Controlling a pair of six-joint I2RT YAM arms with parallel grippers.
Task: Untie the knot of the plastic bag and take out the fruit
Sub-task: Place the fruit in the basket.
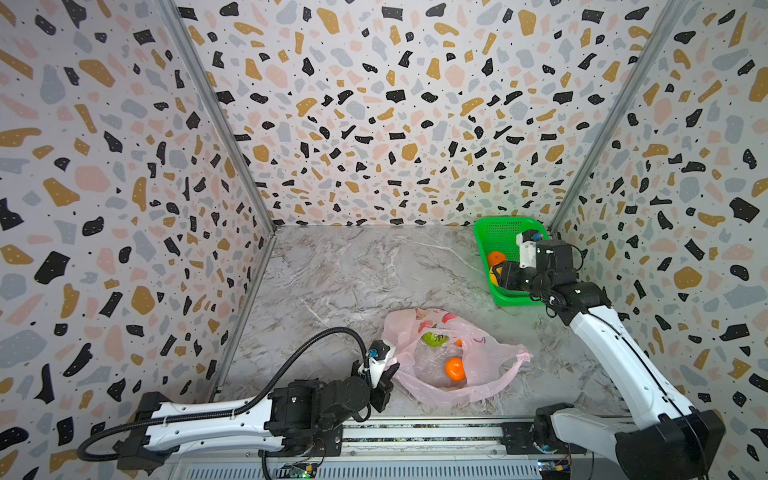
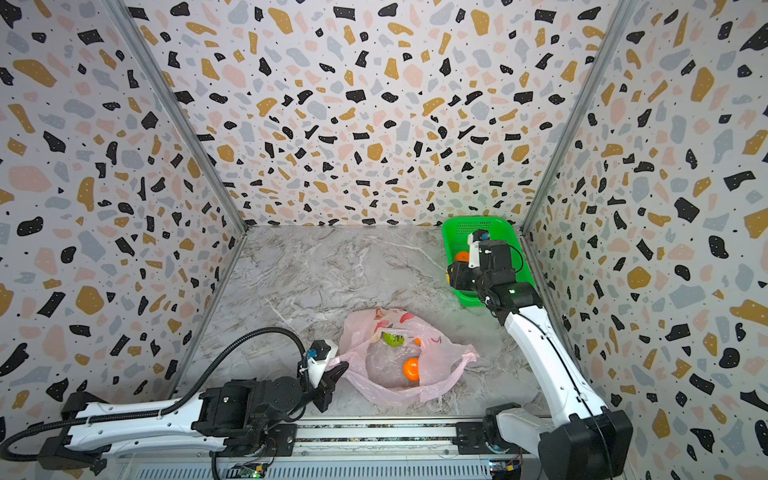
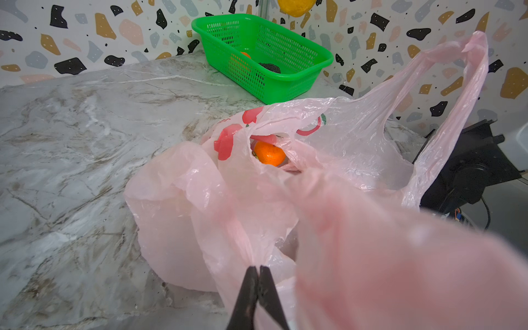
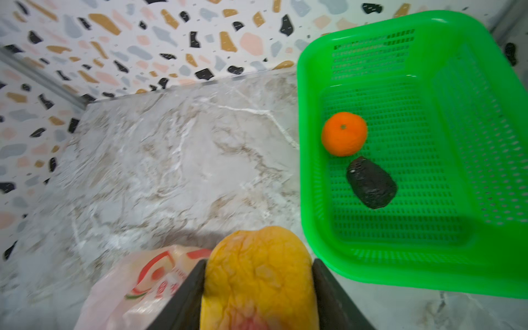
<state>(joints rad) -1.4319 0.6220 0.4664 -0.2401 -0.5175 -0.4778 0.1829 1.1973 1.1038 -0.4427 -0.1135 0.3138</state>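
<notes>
Gripping the yellow-red fruit (image 4: 257,257) across its narrow width, my right fingers (image 4: 331,294) press on both its flanks, and its long axis runs straight out from them. The skin looks waxy and a little wrinkled, blushing red at the end nearest my wrist.

The relation that matters is the fruit to the green basket (image 4: 414,271), which sits in the far right corner of the tabletop (image 1: 353,270). In both top views the fruit hangs about over the basket's long rim on the side facing the tabletop's middle. The perforated floor lies on from there, toward the right edge. I judge I need a little more travel that way before letting go. A smooth tangerine (image 4: 344,134) and a dark, pebbly avocado (image 4: 371,183) already lie on that floor close together, so I would aim for the bare mesh beside them.

My left fingers (image 3: 247,300) are closed on a thin fold of the plastic bag (image 1: 486,361), crinkly translucent pink film slumped near the front edge. I see no knot; the mouth gapes open. Inside it show another tangerine (image 1: 455,369) and a green fruit (image 1: 435,338). My left arm is nearer them.
</notes>
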